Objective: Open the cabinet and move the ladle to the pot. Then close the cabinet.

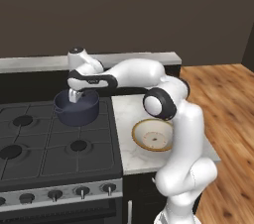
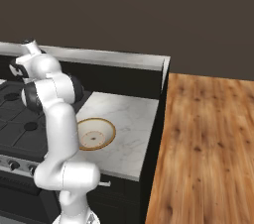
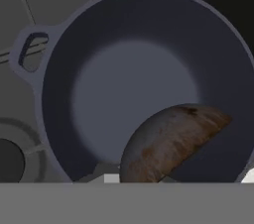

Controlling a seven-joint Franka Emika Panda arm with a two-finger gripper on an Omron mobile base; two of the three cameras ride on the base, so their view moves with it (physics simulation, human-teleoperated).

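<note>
Brown ladle bowl hangs right over the pot (jaws clamped on it), gripper poised low so it drops inside.

Ladle bowl crowds the pot's otherwise open mouth.

Brown ladle bowl over blue-grey pot — on stove.
</note>
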